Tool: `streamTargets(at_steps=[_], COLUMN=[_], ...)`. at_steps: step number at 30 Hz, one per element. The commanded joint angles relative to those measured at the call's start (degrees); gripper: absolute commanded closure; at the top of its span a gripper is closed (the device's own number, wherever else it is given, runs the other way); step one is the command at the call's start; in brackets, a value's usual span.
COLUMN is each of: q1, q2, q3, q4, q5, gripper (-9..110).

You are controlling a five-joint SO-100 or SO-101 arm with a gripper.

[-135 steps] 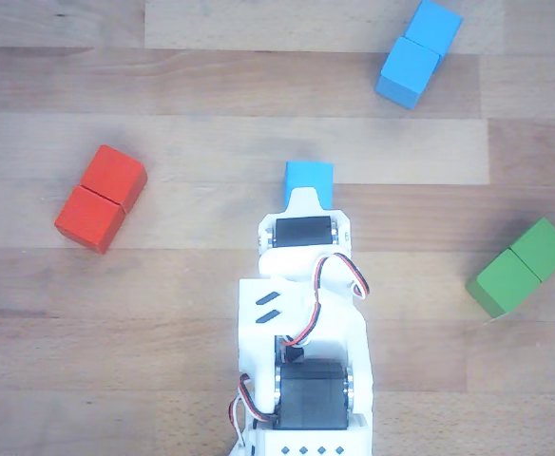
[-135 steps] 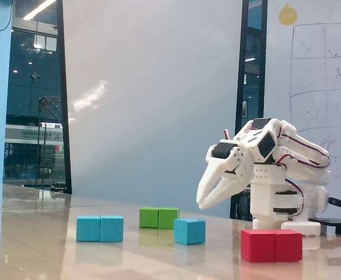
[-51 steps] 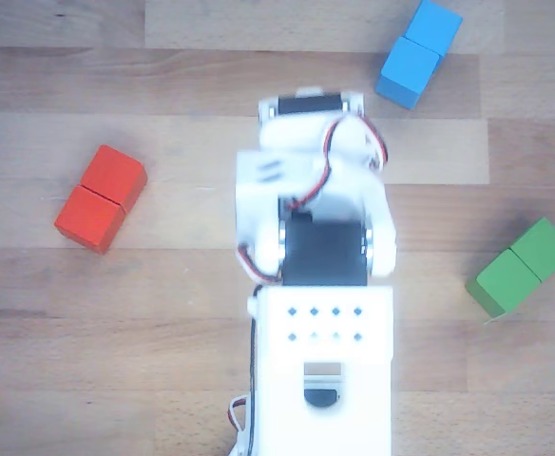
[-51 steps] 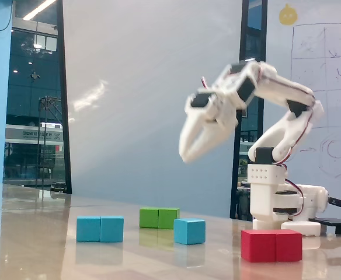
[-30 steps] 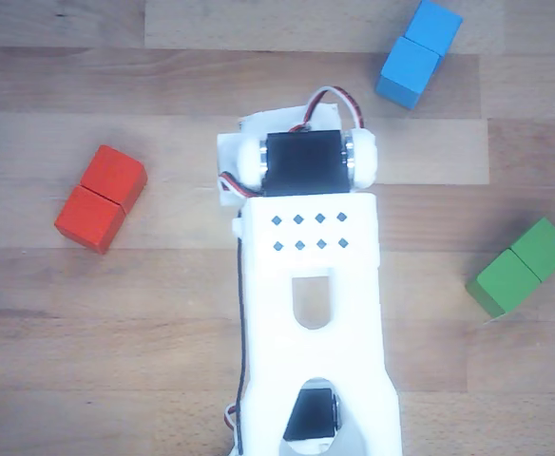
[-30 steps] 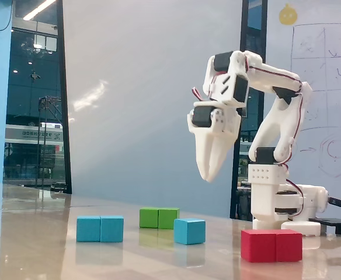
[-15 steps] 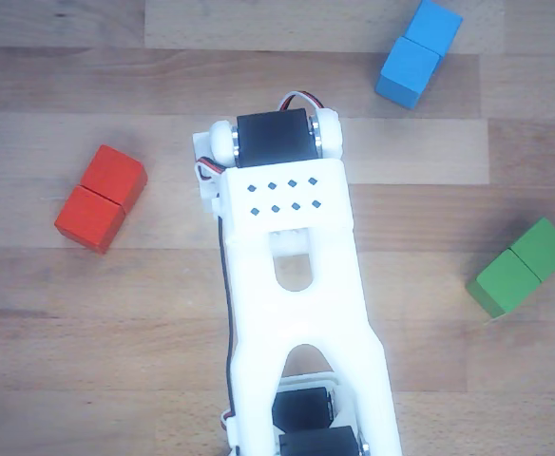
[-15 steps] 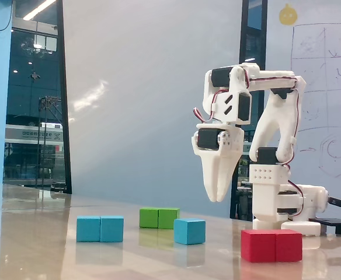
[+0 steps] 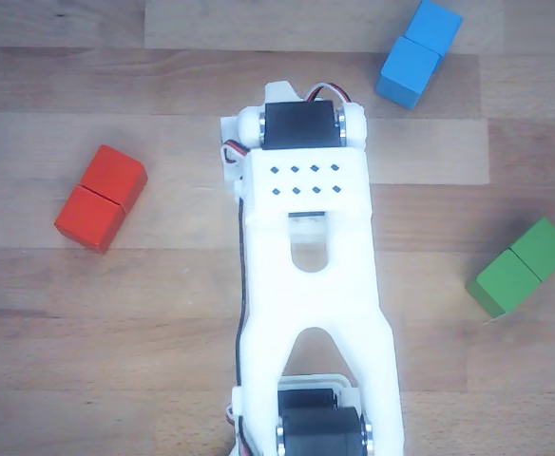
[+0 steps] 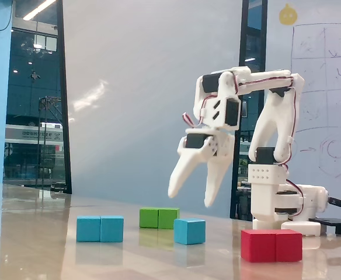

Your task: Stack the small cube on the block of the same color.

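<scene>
End effector (image 10: 190, 197) hangs spread above small cube (image 10: 189, 231), which the arm (image 9: 306, 256) hides in the other view.

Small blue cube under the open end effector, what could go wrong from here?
The end effector hangs open above the small cube; the other view hides the cube under the arm, so alignment is uncertain and a finger may nudge it. The green block looks just behind in the fixed view but sits well clear.
</scene>
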Motion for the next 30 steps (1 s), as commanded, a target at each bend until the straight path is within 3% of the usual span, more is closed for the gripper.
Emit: streamTargets(at_steps=[1,16,30], q1=[0.7,6.2,6.6], q2=[-1.9,-4.9,-2.2], q3=[-0.3,1.1,4.0], q4=[-1.8,-8.0,-5.0], q5=[0.3,0.4,0.4], gripper=[60,63,65])
